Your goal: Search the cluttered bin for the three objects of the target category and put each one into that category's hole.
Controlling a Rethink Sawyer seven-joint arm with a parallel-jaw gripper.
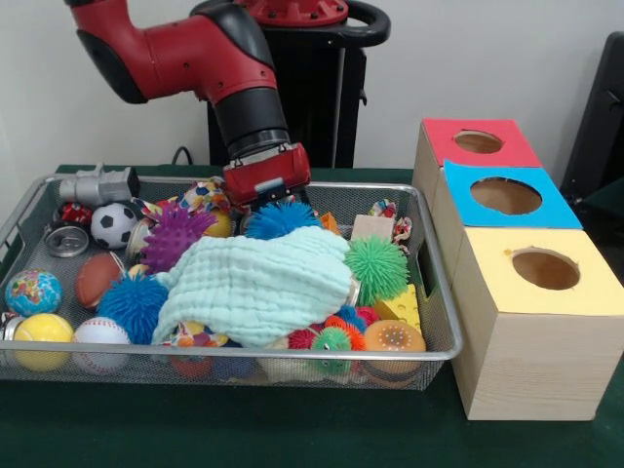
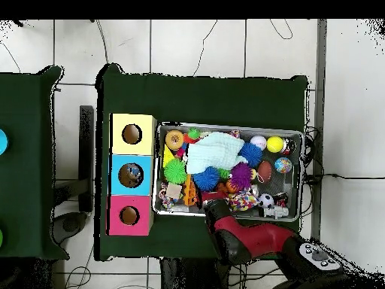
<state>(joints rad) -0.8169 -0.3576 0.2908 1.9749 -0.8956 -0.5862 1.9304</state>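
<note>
Three holed boxes, red (image 1: 477, 143), blue (image 1: 507, 196) and yellow (image 1: 546, 270), stand beside the wire bin (image 1: 441, 336); the gripper (image 1: 268, 200) dips behind a blue spiky ball (image 1: 278, 219), its opening hidden; no legible writing. Overhead, a mint cloth (image 2: 213, 151) covers toys; the gripper (image 2: 213, 202) sits at the bin's edge (image 2: 225, 214).

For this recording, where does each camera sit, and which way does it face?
Front view: across the table, looking down at the wire bin and the three holed boxes; the red arm drops in from above.
Overhead view: straight down on the green table; the arm enters from the bottom.
Shared: bin, box, light green cloth, arm.
</note>
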